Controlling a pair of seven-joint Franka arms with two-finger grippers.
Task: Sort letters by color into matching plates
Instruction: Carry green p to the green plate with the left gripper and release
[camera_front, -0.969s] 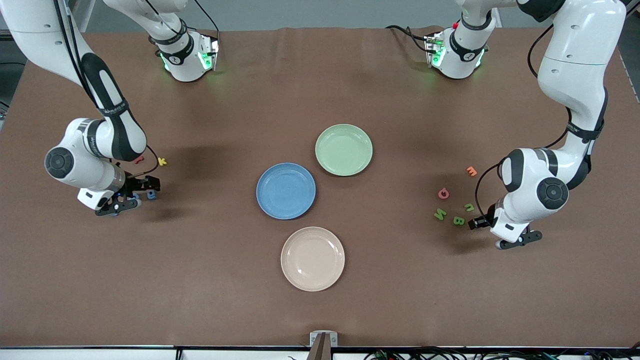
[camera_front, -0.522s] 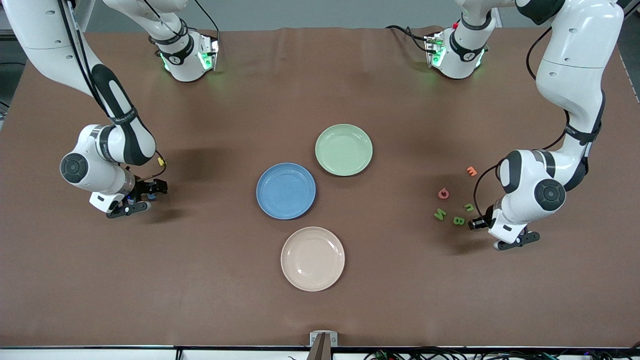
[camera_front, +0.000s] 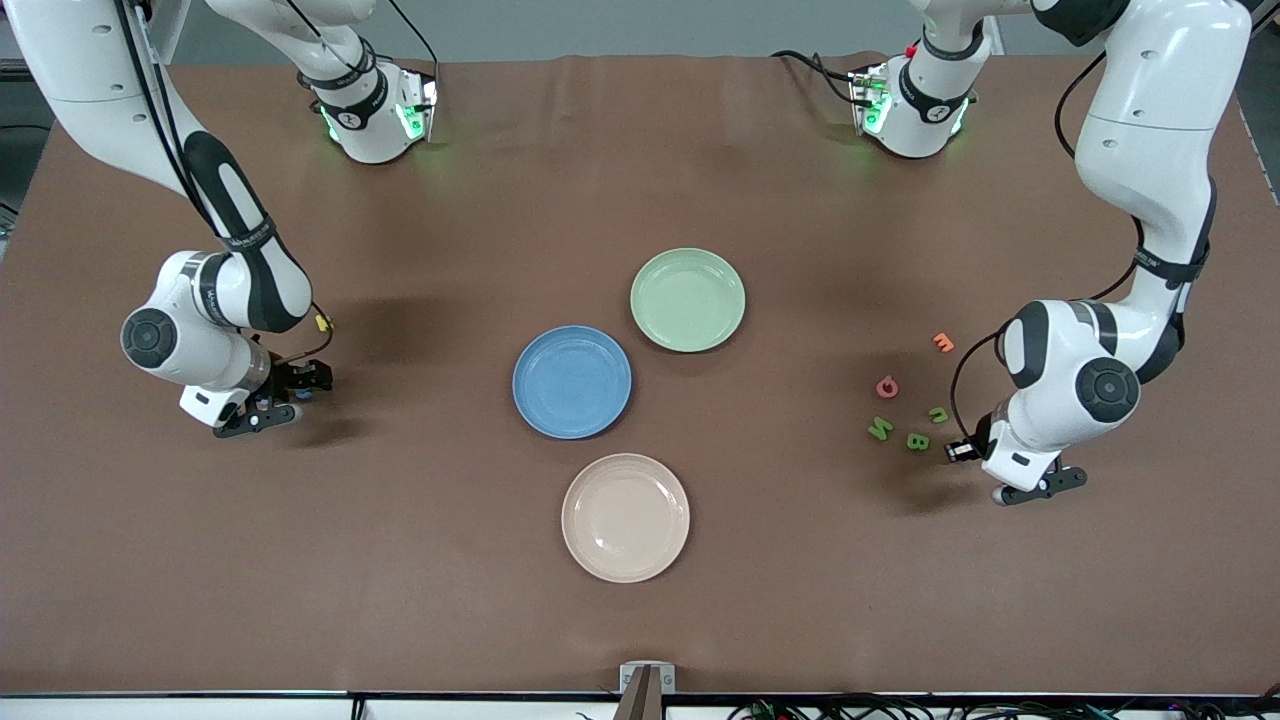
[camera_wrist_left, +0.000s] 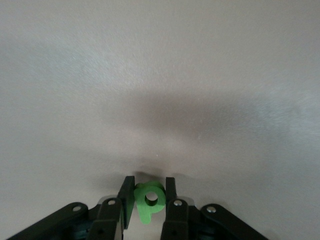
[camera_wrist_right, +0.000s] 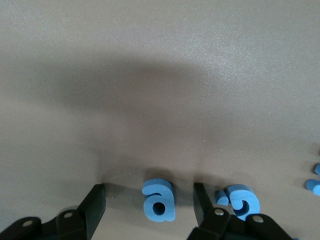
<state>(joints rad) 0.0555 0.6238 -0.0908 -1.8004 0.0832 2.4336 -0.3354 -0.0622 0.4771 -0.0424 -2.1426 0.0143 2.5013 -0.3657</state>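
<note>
Blue glossy plate (camera_front: 571, 382) & pale green plate (camera_front: 688, 300) both empty. Left gripper (camera_wrist_left: 149, 200) pinching green foam letter (camera_wrist_left: 149, 198); right gripper (camera_wrist_right: 149, 202) spread, straddling blue foam letter (camera_wrist_right: 159, 201). No letters sorted yet.

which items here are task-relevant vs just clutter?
Job: blue plate, green plate, green letters, one in the shut left gripper; blue letters, right gripper open around one.
Clutter: beige plate, red letter, orange letter, yellow letter.

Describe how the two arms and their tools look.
Both arms are glossy white with black joint bands and round black caps; a thin black cable loops at each wrist. Bases glow green. The left tool and right tool have flat black fingers on black linkages with silver screws.
</note>
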